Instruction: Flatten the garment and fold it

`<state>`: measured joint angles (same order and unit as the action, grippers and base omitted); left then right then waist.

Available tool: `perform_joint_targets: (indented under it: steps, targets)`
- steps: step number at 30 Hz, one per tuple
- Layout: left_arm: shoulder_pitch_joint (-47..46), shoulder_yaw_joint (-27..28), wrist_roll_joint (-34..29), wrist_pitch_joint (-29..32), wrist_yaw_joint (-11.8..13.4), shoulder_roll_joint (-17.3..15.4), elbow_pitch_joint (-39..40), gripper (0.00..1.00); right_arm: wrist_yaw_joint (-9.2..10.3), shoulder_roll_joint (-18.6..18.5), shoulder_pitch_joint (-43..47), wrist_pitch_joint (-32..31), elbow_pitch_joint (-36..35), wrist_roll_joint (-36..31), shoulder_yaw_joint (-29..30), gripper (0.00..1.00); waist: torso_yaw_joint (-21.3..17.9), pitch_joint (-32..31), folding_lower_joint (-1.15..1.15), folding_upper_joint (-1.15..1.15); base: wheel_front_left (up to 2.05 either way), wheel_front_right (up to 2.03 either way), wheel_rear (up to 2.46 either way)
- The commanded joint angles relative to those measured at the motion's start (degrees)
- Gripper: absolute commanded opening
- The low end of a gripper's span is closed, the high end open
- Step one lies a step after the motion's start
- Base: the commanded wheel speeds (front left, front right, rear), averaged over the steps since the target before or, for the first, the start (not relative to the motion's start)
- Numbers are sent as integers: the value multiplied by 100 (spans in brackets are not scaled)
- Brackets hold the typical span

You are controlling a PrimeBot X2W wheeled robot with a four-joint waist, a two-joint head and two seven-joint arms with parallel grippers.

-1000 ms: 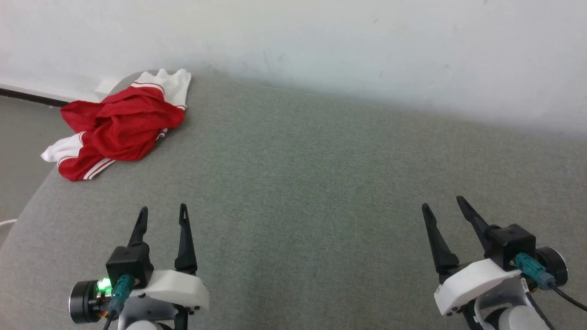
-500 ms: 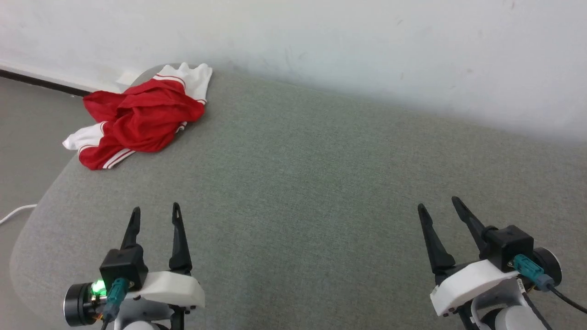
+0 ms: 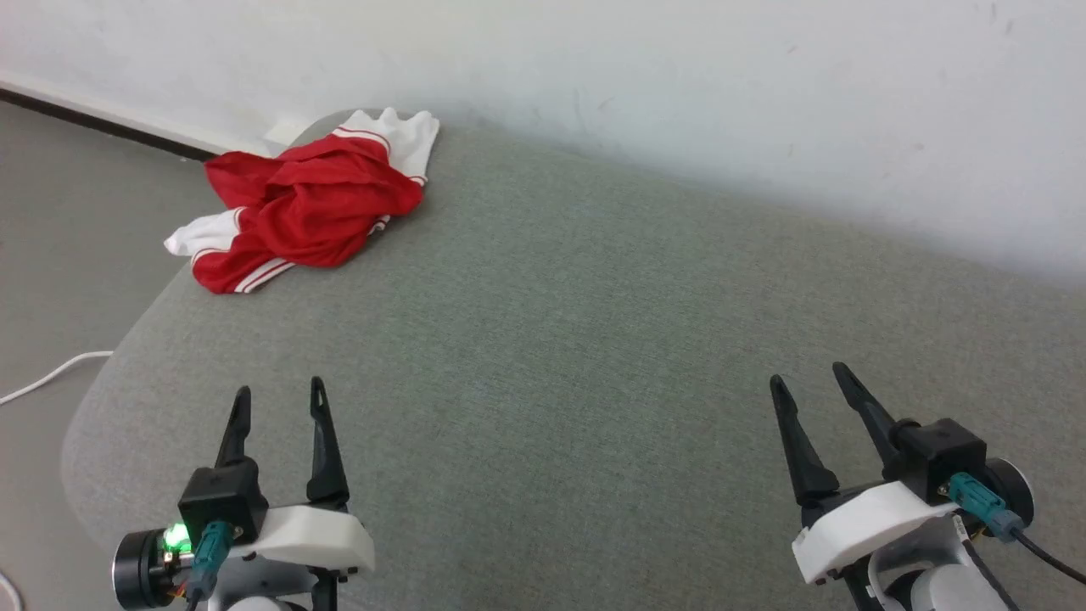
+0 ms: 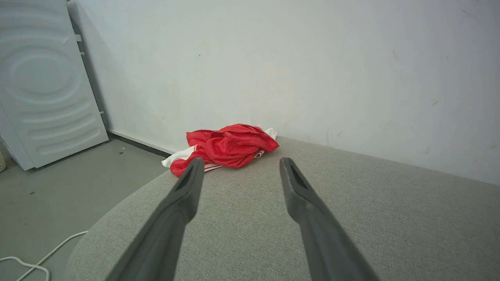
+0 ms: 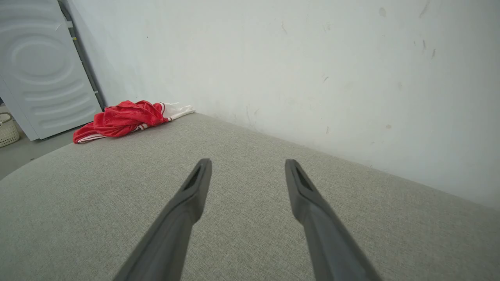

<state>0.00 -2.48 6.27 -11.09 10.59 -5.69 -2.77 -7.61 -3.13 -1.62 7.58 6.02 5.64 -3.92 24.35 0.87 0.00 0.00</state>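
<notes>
Plainly not yet flattened: garment [image 3: 310, 216] bunched in a red heap on the far left corner of the desk [image 3: 594, 339], close to the desk's back edge. One white sleeve poking out at the heap's back, another white sleeve and a striped hem spilling toward the desk's left edge; cannot tell whether hanging over it. Lettering buried in the folds, none of it readable. Front and back of the shirt impossible to tell apart.

Over the desk's near left part, left pincer [image 3: 280, 389], fingers [image 3: 325, 450] spread wide, pinching nothing, well apart from the garment. Over the desk's near right part, right pincer [image 3: 808, 374], likewise spread and empty, farther from the heap. Both hovering, not touching the desk's grey cloth cover. Both wrists cut off by the bottom of the head view.

Beyond the desk's back edge, wall [image 3: 679, 85], pale and scuffed. Left of the desk, floor [image 3: 76, 255] with a white cable [image 3: 51, 378], its ends out of frame. Farther left of the desk, a white embossed panel [image 4: 43, 86], cut off at top and side, kind unclear; beside it a pale basket [image 5: 8, 130], mostly cropped.
</notes>
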Motion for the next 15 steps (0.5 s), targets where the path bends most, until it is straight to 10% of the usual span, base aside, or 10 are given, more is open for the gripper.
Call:
perform_joint_targets:
  steps: [1,15]
  targets:
    - [117,-20,52,-48,73,-37,-14,100,9,19,-74,55,25,51,-28,100,104,-19,0,0,0,0,0]
    - [140,-79,211,-196,275,-98,-35,100,11,22,-102,145,82,131,-81,100,606,-8,0,0,0,0,0]
